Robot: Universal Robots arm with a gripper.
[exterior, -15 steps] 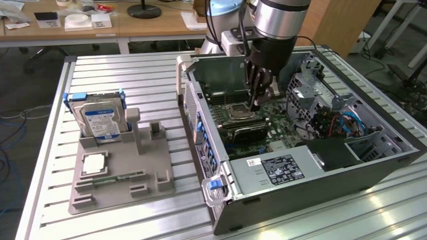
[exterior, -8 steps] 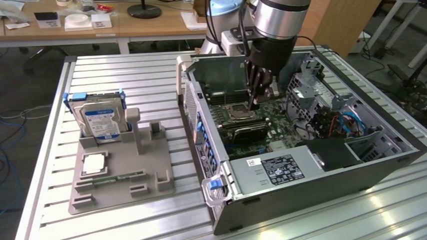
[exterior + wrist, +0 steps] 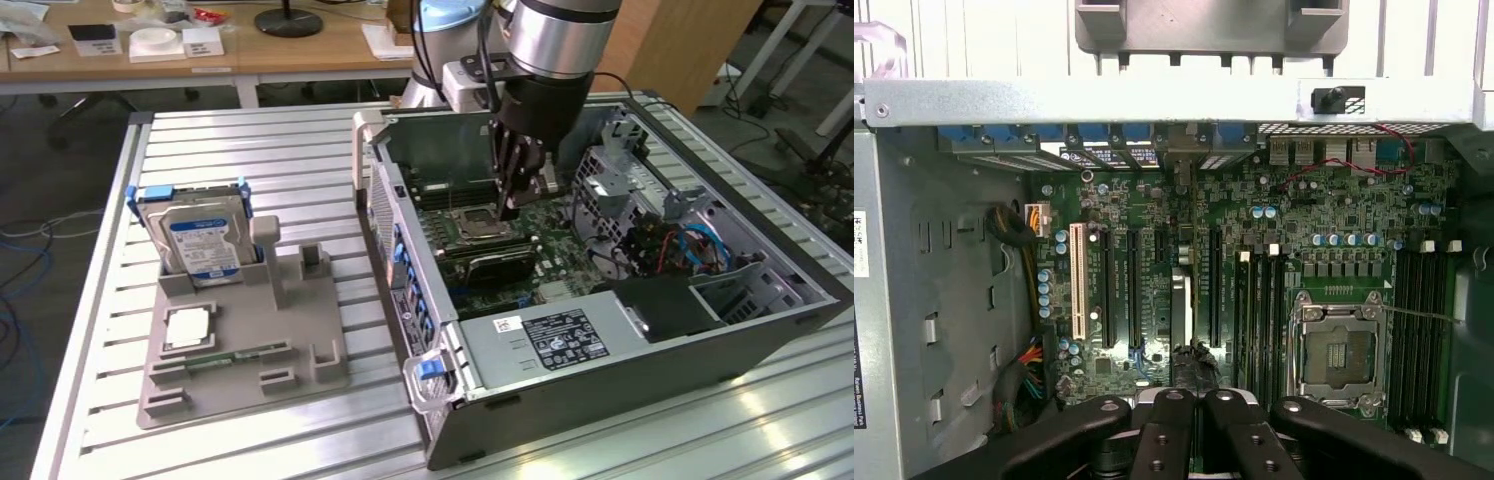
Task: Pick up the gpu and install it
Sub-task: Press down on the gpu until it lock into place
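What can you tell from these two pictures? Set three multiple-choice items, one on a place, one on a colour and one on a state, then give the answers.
1. Where is the gpu?
A. In the grey holder
B. Inside the case, on the motherboard
C. On the wooden desk

2. What colour are the rails around the drive?
A. Red
B. Yellow
C. Blue

3. How do the jaws stand?
A. Shut, inside the case above the motherboard
B. Wide open over the drive
C. Shut on the drive

Answers:
1 B: the exterior view shows the black card standing among the slots in the open case.
2 C: a blue frame runs along the drive's top and sides.
3 A: the wrist view shows the fingers drawn together above the board.
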